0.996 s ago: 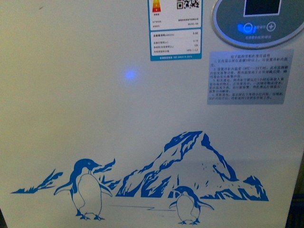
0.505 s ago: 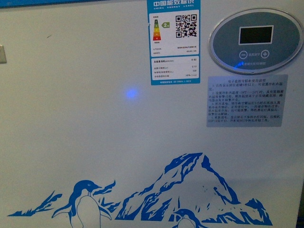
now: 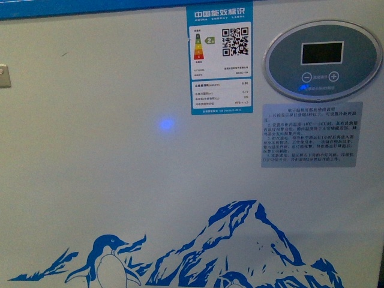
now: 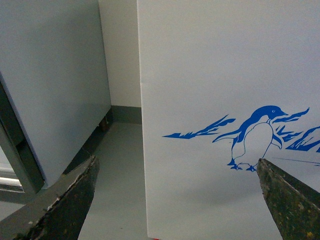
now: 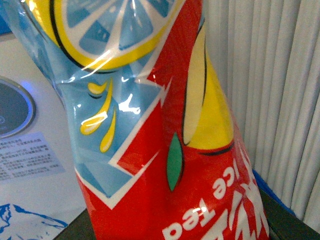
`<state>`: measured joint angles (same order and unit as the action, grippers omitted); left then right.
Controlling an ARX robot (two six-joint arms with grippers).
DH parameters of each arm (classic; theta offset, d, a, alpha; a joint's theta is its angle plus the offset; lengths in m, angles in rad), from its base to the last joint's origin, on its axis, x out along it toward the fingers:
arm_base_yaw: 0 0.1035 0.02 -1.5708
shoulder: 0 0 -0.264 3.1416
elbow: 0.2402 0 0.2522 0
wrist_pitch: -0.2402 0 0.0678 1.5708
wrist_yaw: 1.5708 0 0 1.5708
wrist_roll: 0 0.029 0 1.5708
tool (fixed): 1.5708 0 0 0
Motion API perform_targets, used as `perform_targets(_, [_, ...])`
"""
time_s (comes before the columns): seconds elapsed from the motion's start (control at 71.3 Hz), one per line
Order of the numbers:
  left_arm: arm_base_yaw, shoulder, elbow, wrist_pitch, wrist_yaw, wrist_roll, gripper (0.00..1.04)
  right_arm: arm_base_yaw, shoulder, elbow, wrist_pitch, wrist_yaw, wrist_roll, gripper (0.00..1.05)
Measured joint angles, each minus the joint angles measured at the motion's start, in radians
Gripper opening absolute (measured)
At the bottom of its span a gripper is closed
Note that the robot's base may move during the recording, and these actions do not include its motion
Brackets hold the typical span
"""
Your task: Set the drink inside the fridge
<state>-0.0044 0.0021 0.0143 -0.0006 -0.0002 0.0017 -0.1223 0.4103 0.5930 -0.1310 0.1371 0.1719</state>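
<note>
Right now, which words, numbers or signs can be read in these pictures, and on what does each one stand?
"中国能效标识": energy label on the fridge.
"ice tea", upside down: drink wrap.
"−" and "+": control panel.
Grey notice and label figures: too small.

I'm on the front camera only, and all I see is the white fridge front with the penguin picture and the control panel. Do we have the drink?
Observer: It looks that way. The drink fills the right wrist view, with its red, blue and yellow label right up against the lens, so it looks held.
Operator: What about the left tool?
Observer: The left tool is open and empty. Its fingers are spread wide, and it faces the fridge front near a penguin.
Operator: Is there anything next to the fridge?
Observer: Yes, a grey cabinet stands beside the fridge's corner, with a strip of bare floor between them.
</note>
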Motion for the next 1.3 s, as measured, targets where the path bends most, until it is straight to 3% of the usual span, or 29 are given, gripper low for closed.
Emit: perform_targets(1.304, [0.0, 0.0, 0.0, 0.0, 0.001, 0.0, 0.97, 0.0, -0.005, -0.008, 0.002, 0.001, -0.006, 0.46])
